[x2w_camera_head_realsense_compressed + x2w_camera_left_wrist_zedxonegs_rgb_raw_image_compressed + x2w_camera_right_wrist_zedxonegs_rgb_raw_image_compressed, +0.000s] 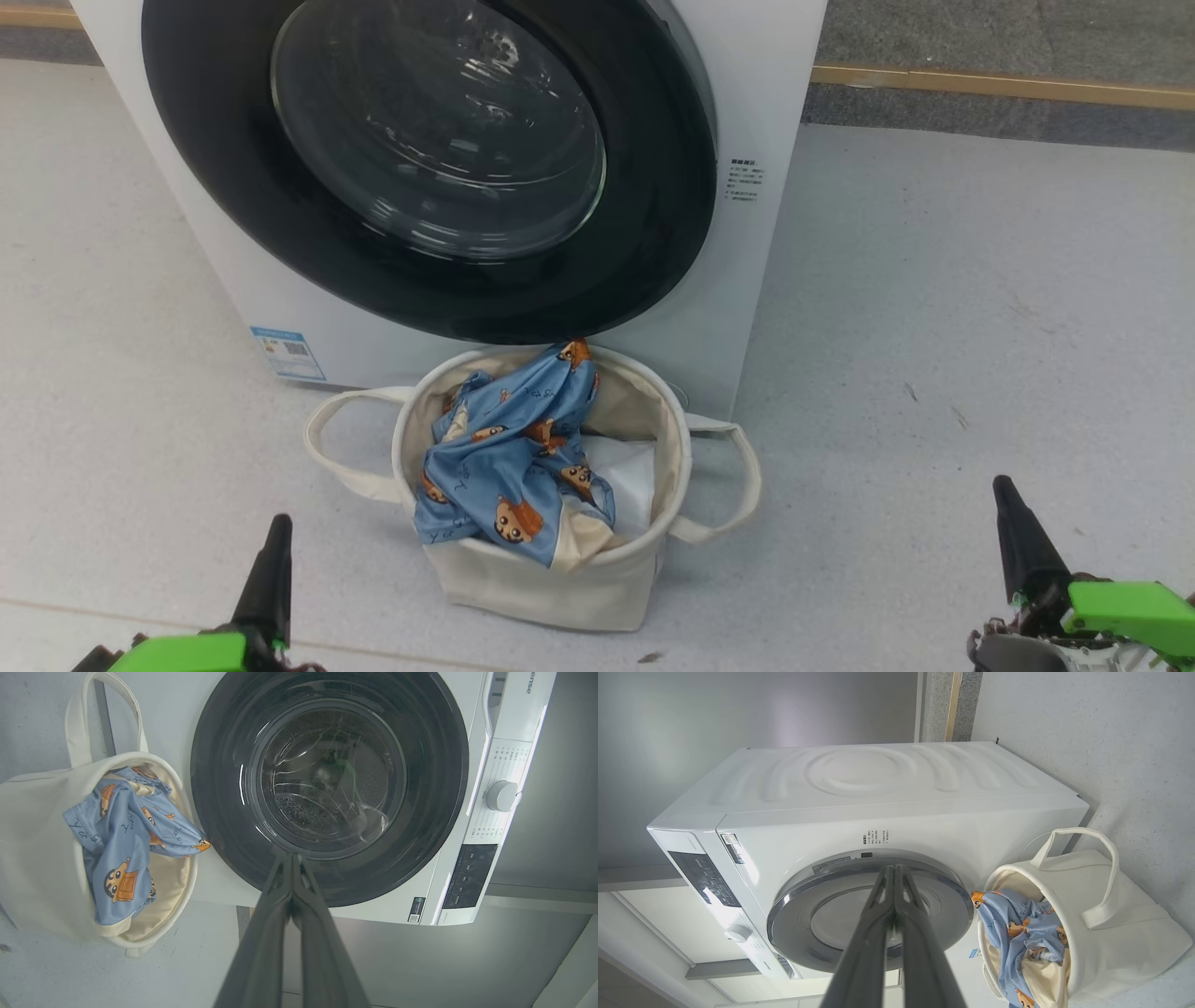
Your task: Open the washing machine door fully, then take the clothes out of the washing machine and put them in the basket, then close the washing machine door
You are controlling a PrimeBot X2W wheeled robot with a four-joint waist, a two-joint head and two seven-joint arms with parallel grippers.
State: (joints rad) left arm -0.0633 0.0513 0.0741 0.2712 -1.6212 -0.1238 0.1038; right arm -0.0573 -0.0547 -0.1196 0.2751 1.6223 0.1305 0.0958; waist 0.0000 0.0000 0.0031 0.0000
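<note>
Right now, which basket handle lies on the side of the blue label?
The left handle, the loop close beside the blue label. The right handle sticks out on the opposite side, far from that label.

Top of washing machine door (439, 140) beyond the edge; sticker (747, 179) print illegible

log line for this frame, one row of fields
washing machine door: shut | clothes: in basket, draped over its rim | left claw: shut, empty | right claw: shut, empty | task: looks complete
</note>
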